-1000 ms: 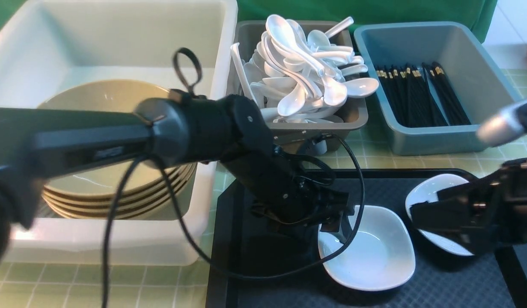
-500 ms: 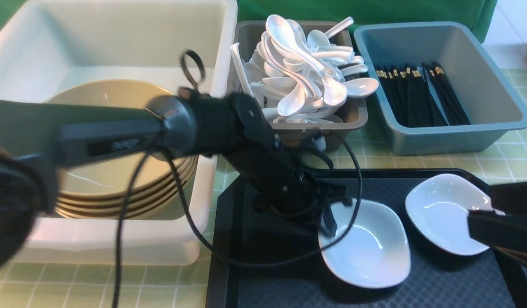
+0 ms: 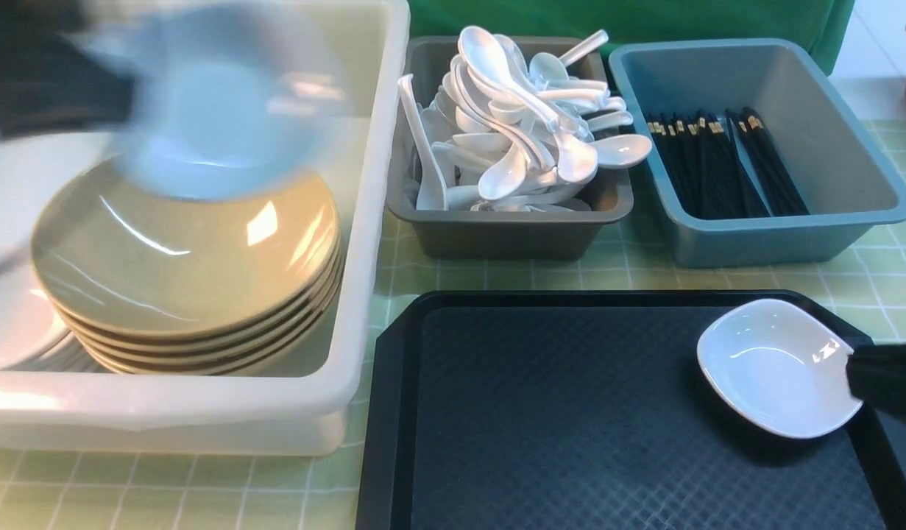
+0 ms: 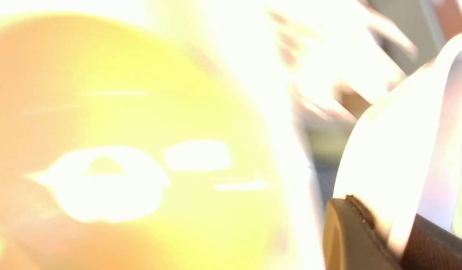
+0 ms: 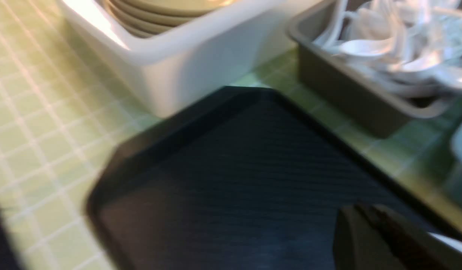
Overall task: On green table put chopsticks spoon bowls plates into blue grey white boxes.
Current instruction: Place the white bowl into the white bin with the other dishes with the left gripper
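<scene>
Bowls (image 3: 180, 258) in white box (image 3: 202, 412), spoons (image 3: 519, 125) grey box (image 3: 497, 235), chopsticks (image 3: 717, 169) blue box (image 3: 791, 235)

Behind your workspace you see a dark green drape (image 3: 644, 18), with a pale surface (image 3: 872, 51) at right.

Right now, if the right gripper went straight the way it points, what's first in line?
The plate on the tray. The right gripper points at its right rim and may be touching it; height is unclear.

Green checked table (image 3: 644, 276), white box (image 3: 202, 416), grey box (image 3: 497, 239), blue box (image 3: 776, 246), black tray (image 3: 570, 412)
</scene>
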`<state>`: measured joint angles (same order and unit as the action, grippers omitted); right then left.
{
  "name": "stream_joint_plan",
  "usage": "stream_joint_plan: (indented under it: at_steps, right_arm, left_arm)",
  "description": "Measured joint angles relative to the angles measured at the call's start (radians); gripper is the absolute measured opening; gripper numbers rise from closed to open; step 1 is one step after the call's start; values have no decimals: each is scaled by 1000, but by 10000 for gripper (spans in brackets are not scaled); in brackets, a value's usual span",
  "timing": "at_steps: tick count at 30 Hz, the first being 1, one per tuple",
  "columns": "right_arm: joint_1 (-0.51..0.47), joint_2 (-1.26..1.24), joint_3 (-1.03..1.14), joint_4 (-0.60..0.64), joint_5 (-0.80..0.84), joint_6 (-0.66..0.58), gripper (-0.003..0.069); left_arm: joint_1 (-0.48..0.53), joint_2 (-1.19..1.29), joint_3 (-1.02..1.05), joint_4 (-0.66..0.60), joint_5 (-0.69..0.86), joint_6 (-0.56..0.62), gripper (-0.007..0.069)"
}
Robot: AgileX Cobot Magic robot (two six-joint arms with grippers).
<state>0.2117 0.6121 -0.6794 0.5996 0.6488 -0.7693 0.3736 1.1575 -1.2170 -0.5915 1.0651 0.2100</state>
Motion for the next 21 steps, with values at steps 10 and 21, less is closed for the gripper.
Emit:
stream_joint_plan:
  at_steps: [10, 21]
  right_arm:
    - [0, -125, 79, -34, -64, -19, 24]
    - [0, -132, 90, -37, -38, -19, 27]
  left_arm:
    - [168, 70, 168, 219, -149, -204, 15]
    - [168, 103, 168, 236, -191, -241, 15]
